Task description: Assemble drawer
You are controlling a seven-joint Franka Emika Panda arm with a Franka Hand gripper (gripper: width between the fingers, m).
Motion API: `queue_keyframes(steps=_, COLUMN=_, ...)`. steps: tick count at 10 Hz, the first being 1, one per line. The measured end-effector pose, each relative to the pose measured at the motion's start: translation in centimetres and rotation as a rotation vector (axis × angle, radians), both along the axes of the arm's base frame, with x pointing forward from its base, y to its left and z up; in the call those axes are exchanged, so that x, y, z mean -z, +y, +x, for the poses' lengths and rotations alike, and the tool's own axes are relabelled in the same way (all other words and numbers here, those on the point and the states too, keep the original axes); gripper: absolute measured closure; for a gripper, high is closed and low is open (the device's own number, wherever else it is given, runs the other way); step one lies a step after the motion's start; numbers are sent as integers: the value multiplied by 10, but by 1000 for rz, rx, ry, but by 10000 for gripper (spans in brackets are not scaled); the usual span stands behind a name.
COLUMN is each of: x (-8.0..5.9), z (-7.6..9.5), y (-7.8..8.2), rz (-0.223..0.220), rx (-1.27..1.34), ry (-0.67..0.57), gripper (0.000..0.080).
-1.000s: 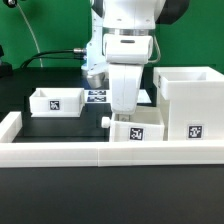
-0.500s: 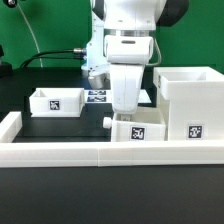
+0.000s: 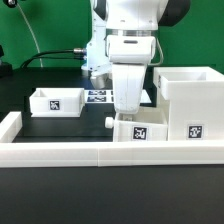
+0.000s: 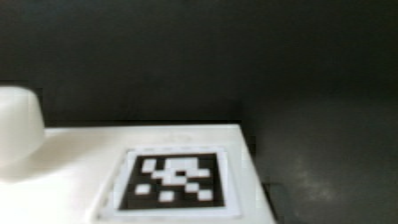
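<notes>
A small white tray with a side knob and a square tag sits just behind the front wall, close to the tall white housing on the exterior view's right. My gripper reaches straight down onto this tray; its fingertips are hidden by the hand and the tray's rim. The wrist view shows the tray's tagged white face and the knob very close, with no fingers visible. A second tagged tray stands apart at the exterior view's left.
A long low white border wall runs along the front and turns back at the exterior view's left. The marker board lies on the black table behind the arm. A green backdrop and cables are at the back.
My gripper and the small tray under it have shifted slightly toward the housing on the exterior view's right. The left tray and housing have not moved.
</notes>
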State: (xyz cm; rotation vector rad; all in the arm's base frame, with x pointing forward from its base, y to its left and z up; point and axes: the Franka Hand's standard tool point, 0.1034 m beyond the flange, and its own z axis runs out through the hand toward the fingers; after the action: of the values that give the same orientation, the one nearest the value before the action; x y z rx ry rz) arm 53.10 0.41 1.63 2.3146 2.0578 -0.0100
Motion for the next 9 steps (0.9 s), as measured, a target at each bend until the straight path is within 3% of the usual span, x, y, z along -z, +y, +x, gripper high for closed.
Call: queue_keyframes(steps=9, x=0, z=-1, y=-2, rz=-7, rx=-11, ry=23, gripper=757)
